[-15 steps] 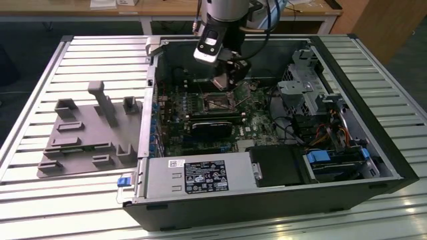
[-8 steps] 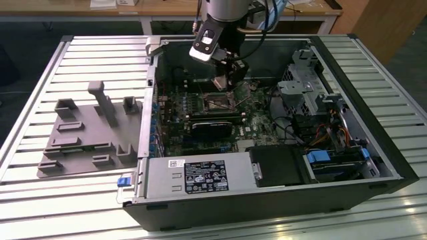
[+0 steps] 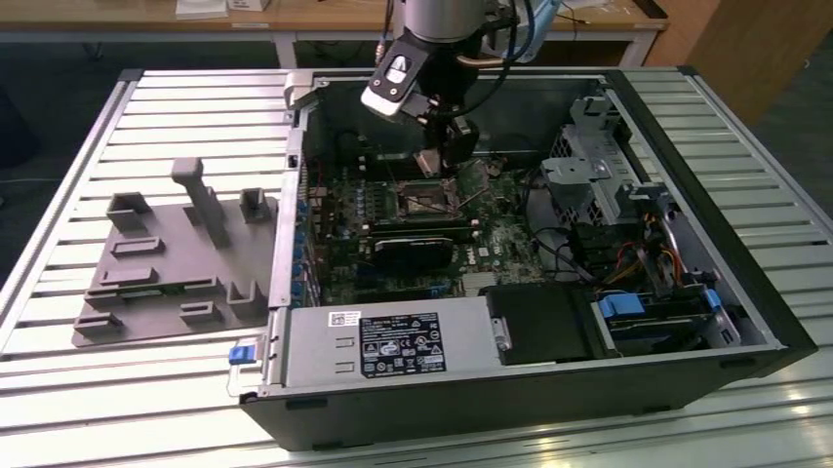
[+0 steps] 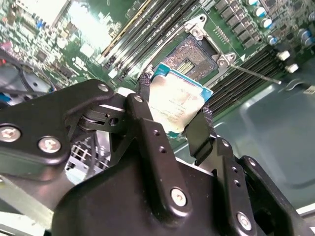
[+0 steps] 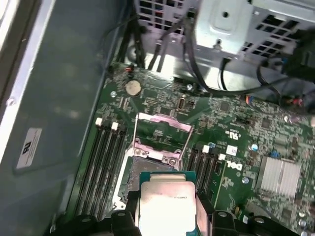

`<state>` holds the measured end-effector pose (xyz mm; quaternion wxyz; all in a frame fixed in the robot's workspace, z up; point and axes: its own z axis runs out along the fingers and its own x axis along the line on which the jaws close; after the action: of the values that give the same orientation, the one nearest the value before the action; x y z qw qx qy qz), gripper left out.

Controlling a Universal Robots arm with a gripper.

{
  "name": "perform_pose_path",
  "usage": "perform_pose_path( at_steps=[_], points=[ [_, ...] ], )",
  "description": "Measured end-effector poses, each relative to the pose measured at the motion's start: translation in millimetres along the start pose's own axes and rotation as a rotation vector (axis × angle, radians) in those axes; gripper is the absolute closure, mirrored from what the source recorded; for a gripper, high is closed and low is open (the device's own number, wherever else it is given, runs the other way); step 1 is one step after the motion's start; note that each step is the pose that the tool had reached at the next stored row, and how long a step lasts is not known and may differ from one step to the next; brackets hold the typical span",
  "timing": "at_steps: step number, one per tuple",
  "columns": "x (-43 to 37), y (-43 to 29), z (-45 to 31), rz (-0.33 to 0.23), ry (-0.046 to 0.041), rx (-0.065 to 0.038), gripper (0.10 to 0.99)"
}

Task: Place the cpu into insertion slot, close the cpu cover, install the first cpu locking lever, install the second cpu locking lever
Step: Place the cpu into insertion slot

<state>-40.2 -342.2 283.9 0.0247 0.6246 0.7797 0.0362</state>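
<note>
Gripper [image 4: 176, 98]: clamped on chip [image 4: 178, 104], hovering close over socket [image 4: 194, 53].
Cover [image 5: 165, 121]: swung up, standing clear of socket.
Socket: uncovered, green board [image 5: 236, 137] around it.

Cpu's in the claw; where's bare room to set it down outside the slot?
Bare table slats lie beyond and before the grey fixture, at the exterior view's left. Inside the case it is crowded: memory slots flank the slot under the cpu in the claw, cables nearby.

insertion slot [image 4: 189, 54] uncovered, cpu cover [image 5: 165, 122] raised
</note>
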Motion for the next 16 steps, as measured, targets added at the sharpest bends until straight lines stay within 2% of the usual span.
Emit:
perform_pose_path(
  at_steps=[16],
  points=[
    [0.0,-0.2,2.1,0.268,-0.0247,-0.001,0.549]
  ],
)
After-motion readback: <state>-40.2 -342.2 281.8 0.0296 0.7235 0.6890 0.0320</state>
